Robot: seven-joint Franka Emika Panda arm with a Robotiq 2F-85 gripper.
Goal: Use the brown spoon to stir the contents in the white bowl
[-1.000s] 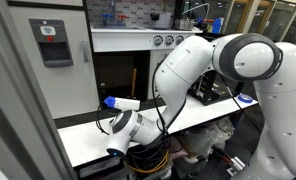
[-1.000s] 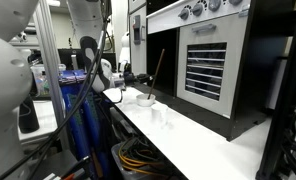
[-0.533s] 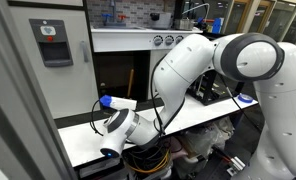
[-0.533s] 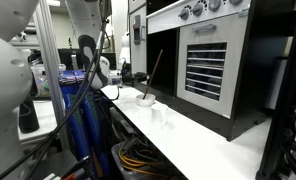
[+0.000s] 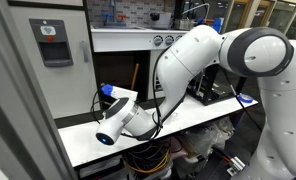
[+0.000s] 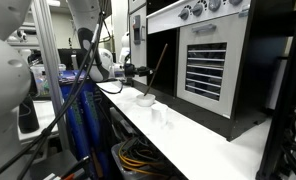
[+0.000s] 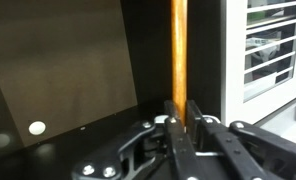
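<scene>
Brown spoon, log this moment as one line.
gripper: shut on brown spoon | spoon: tilted, lower end at white bowl | contents: too small to tell

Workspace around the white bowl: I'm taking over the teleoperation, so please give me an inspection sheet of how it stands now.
Surface: white counter, level.
Job's things: brown spoon held by its handle, leaning down toward the white bowl; contents too small to make out.
Clutter: small pale cup on the counter near the bowl.
Grippers: gripper, jaws shut on the brown spoon.
Cables: loose bundle below the counter edge.
Surroundings: oven behind the counter.
</scene>
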